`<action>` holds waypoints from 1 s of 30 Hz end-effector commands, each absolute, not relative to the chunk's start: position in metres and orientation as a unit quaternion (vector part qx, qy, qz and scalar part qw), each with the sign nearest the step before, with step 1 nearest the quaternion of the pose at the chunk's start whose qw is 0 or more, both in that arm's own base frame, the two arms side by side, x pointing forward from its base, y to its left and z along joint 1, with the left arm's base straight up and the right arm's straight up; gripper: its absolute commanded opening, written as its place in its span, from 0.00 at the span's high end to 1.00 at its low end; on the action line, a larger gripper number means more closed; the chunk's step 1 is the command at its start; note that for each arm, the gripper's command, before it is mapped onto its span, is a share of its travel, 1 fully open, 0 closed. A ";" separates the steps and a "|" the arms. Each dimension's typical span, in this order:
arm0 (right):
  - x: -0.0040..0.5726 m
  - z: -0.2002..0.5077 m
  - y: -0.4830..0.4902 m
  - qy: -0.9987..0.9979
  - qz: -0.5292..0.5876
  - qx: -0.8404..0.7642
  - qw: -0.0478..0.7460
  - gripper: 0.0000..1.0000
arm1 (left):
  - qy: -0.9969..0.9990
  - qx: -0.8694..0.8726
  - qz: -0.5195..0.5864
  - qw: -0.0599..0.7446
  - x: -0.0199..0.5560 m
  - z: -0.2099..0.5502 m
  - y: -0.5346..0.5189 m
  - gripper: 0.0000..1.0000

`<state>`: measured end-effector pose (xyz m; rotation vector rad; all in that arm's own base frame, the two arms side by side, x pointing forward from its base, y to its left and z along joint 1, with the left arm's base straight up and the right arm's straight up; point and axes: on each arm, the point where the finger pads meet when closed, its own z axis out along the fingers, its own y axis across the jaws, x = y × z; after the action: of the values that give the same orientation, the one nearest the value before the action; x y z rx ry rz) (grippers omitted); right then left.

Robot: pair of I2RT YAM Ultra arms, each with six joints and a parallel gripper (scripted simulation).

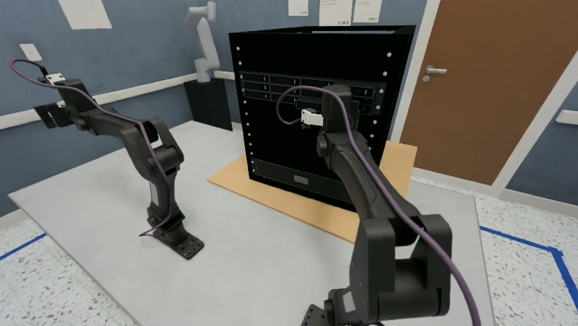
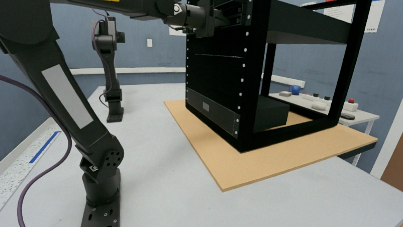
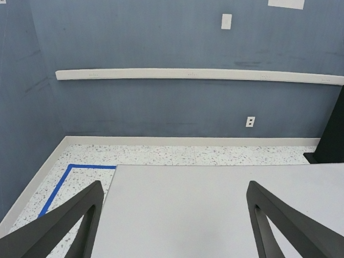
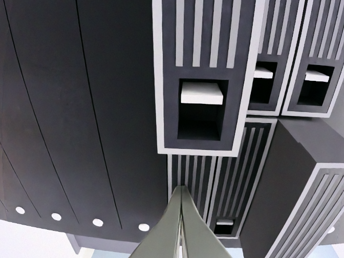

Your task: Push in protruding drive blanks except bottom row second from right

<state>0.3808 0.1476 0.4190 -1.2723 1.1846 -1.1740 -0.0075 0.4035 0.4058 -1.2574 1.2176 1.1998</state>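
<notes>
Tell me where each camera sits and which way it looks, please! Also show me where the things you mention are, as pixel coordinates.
Top: high up behind the right arm [image 1: 408,259] [image 2: 65,84], facing the rack's front [image 1: 299,133] [image 2: 214,76]; both arms show.
Exterior: low, off to one side, looking across the rack's front and open side; both arms show.
Left wrist: on the left arm [image 1: 161,161] [image 2: 105,56], facing a blue wall [image 3: 155,105]; two spread fingers show.
Right wrist: on the right arm, close to the drive blanks [image 4: 205,72]; two shut fingers show.
Top and exterior share the rack and both arms.

Rack [image 1: 297,139] [image 2: 248,84] on board [image 1: 283,202] [image 2: 239,168], board on surface [image 1: 242,259] [image 2: 158,168]; arm bases [image 1: 189,247] [image 2: 115,117] before rack, apart.
</notes>
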 end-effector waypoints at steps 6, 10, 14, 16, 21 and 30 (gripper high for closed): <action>0.383 0.444 0.144 0.486 -0.489 -0.501 0.523 1.00 | 0.494 -0.505 0.505 0.494 -0.010 0.416 0.398 0.00; 0.386 0.443 0.145 0.486 -0.489 -0.502 0.522 1.00 | 0.494 -0.505 0.505 0.494 -0.010 0.416 0.398 0.00; 0.387 0.443 0.145 0.486 -0.489 -0.502 0.522 1.00 | 0.494 -0.505 0.505 0.494 -0.010 0.416 0.398 0.00; 0.387 0.443 0.145 0.486 -0.489 -0.502 0.522 1.00 | 0.494 -0.505 0.505 0.494 -0.010 0.416 0.398 0.00; 0.387 0.443 0.145 0.486 -0.489 -0.502 0.522 1.00 | 0.494 -0.505 0.505 0.494 -0.010 0.416 0.398 0.00; 0.387 0.443 0.145 0.486 -0.489 -0.502 0.522 1.00 | 0.494 -0.505 0.505 0.494 -0.010 0.416 0.398 0.00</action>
<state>0.3818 0.1477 0.4193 -1.2727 1.1842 -1.1734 -0.0075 0.4035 0.4058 -1.2574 1.2176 1.1998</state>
